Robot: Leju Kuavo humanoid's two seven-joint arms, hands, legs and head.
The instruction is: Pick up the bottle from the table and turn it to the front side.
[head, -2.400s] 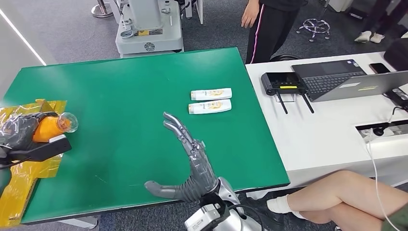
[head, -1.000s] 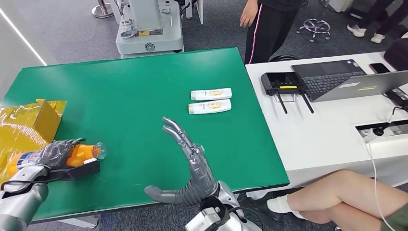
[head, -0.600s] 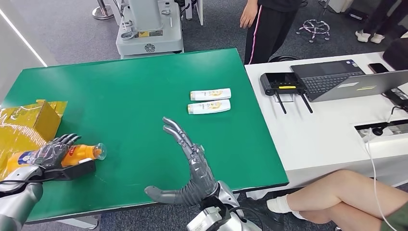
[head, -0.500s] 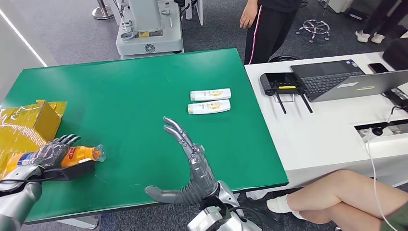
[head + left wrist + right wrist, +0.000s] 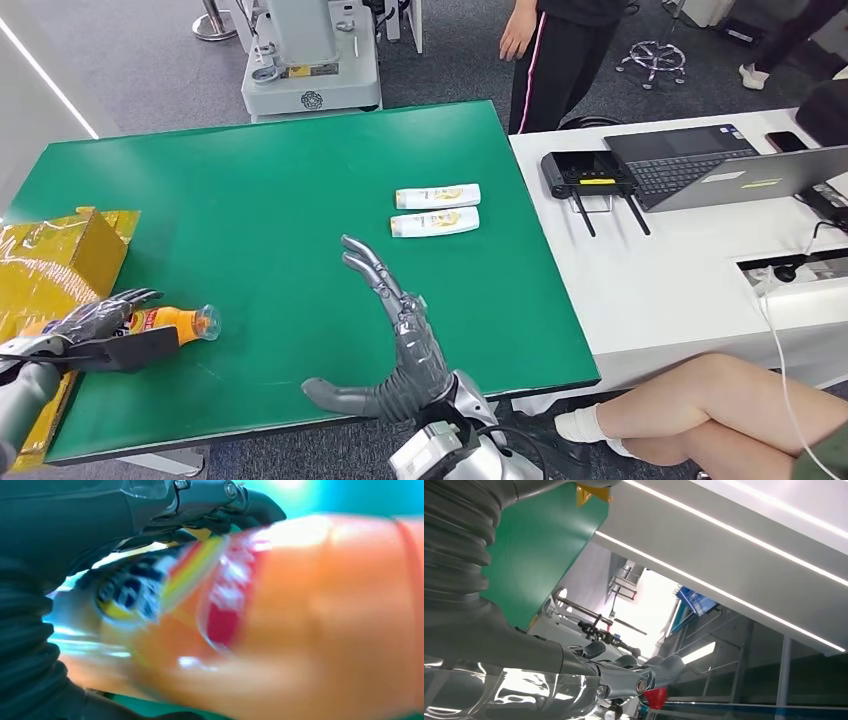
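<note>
An orange bottle [image 5: 172,322] with a red and yellow label lies on its side on the green table [image 5: 270,180], near the front left corner, its clear cap pointing right. My left hand [image 5: 88,332] is at its base end with fingers spread above it and the thumb in front; the grip looks loosened. Up close in the left wrist view, the bottle [image 5: 300,620] is blurred, with my left hand's dark fingers [image 5: 210,500] arched over it. My right hand [image 5: 400,345] hovers open over the table's front edge, palm facing left, holding nothing; the right wrist view shows its fingers [image 5: 624,672] spread.
Two white bottles [image 5: 438,196] [image 5: 435,221] lie side by side on the right part of the table. A crinkled yellow box [image 5: 55,265] sits at the left edge. A white desk [image 5: 680,260] with a laptop stands to the right. A person [image 5: 560,50] stands behind; a seated person's legs [image 5: 700,400] are near right.
My left hand brought the orange bottle from the yellow box down onto the table, then spread its fingers and slid back left, uncovering more of the bottle. The right hand barely moved.
</note>
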